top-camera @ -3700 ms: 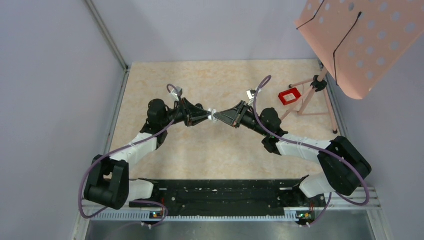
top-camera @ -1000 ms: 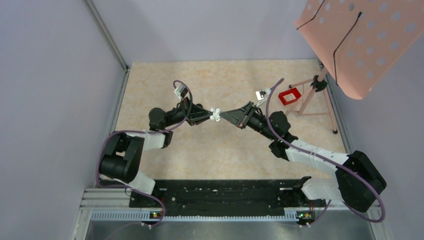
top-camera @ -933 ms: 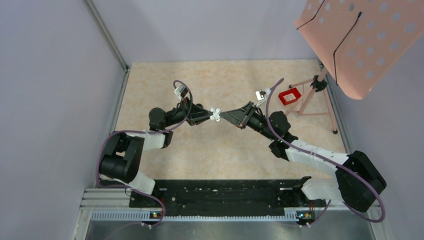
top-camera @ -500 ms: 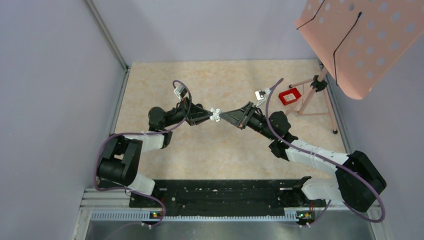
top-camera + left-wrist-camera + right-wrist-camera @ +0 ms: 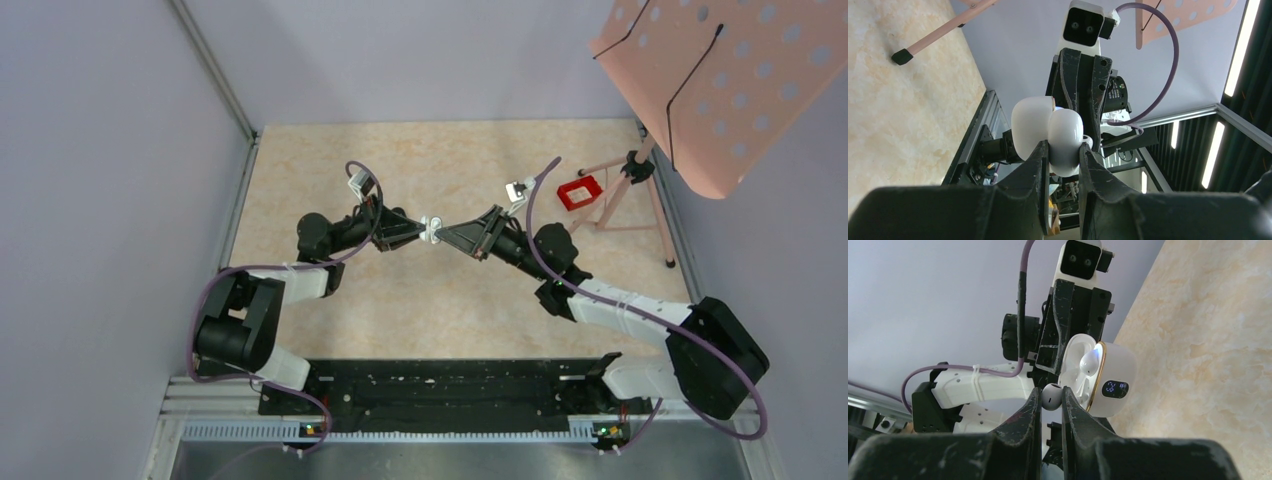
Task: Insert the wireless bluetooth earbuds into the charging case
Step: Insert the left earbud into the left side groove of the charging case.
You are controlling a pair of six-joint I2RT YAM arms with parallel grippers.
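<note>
Left pincer (image 5: pixel 1064 150): mine, closed on the charging case. One finger sits on each side of its opened lid.
Charging case (image 5: pixel 1113 375): white, gold-rimmed, held in the air well above the table (image 5: pixel 450 300). It hangs between my two pincers with its lid (image 5: pixel 1075 350) swung open and the hollow side turned toward my right pincer.
Seated earbud (image 5: pixel 1089 361): a white bud in the case's upper socket, its head poking past the rim.
Held earbud (image 5: pixel 1051 396): a white bud just beside the case's lower rim and below the seated earbud. I cannot tell whether it touches the case yet.
Right pincer (image 5: pixel 447 233): mine, closed on the held earbud. My fingertips pinch its rounded head, and they hide the stem.
Step in hand: I judge that I am lining the held earbud up with the free socket, which lies below the seated earbud.
How to do it well: I keep the case rock steady in my left pincer and move only the right.
Angle: I turn the bud so the stem points into the socket, then ease in along the socket's own line, never across the rim.
Risk: a sideways nudge could twist the case in my grip or knock the seated earbud loose.
Release: I part my right fingers only once the bud sits as deep as the seated earbud.
</note>
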